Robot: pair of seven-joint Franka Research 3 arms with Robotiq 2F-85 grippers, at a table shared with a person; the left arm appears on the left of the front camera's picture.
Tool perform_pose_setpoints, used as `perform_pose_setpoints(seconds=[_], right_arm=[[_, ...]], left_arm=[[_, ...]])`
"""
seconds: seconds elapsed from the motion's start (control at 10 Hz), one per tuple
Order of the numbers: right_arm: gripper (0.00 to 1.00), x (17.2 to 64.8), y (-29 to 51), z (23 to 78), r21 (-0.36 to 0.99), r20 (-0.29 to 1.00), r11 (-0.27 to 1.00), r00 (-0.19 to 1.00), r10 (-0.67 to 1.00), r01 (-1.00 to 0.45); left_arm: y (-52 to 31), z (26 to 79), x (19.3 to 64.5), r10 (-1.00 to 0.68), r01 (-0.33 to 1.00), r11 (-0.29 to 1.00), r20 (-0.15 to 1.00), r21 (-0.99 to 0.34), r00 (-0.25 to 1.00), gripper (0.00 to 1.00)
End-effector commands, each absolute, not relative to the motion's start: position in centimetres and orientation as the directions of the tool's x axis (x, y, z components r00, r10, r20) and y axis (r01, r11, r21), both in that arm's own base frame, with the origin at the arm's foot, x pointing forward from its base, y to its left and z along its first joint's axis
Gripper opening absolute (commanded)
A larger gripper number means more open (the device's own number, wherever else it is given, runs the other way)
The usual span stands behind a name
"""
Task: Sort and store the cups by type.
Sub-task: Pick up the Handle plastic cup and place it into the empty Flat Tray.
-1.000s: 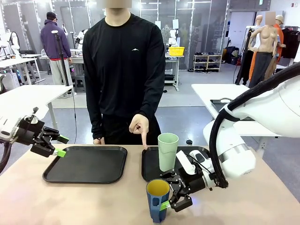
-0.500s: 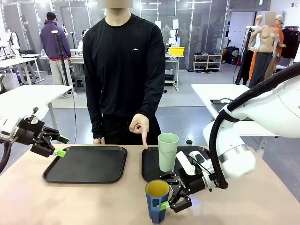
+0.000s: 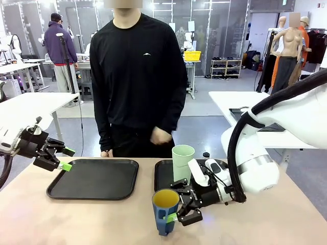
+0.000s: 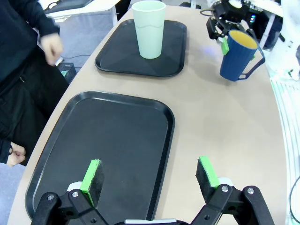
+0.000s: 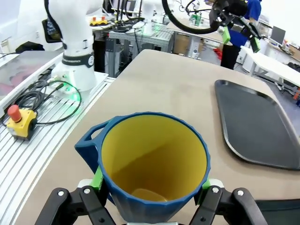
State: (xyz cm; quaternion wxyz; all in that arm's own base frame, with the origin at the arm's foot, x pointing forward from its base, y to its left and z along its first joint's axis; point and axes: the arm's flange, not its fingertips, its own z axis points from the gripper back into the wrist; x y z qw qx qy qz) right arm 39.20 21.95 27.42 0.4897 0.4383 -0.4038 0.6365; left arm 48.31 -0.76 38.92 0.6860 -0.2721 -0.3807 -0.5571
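The dark blue mug (image 3: 163,214) with a yellow inside is upright at the table's near edge, and my right gripper (image 3: 175,216) is shut on its rim and wall. In the right wrist view the mug (image 5: 150,159) sits between the green pads, handle to the left. On the right black tray (image 3: 162,176) stands the pale mint tumbler (image 3: 182,164). My left gripper (image 3: 65,159) hangs open and empty over the left end of the left tray (image 3: 94,179). From the left wrist view, its gripper (image 4: 150,174) spans bare tray (image 4: 117,136), with the tumbler (image 4: 150,28) and mug (image 4: 238,56) beyond.
A person in black stands at the far side of the table, one hand (image 3: 161,136) drawn back to the body. A cable and a red stop button (image 5: 16,117) lie on the slatted base beside the table. Bare tabletop (image 3: 76,219) lies in front of the left tray.
My right gripper has carried the blue mug a little to the left. The person's hand, which pointed down at the right tray, has lifted away. The left arm has not moved.
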Motion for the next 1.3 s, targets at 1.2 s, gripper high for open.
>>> perform_pose_setpoints(seconds=[1.2], right_arm=[[0.63,49.6,40.7,35.2,-0.187,0.958,0.078,-0.164,0.234,-0.979]], left_arm=[[-0.8,38.8,48.3,-0.538,0.973,0.224,0.84,0.059,0.073,1.0]])
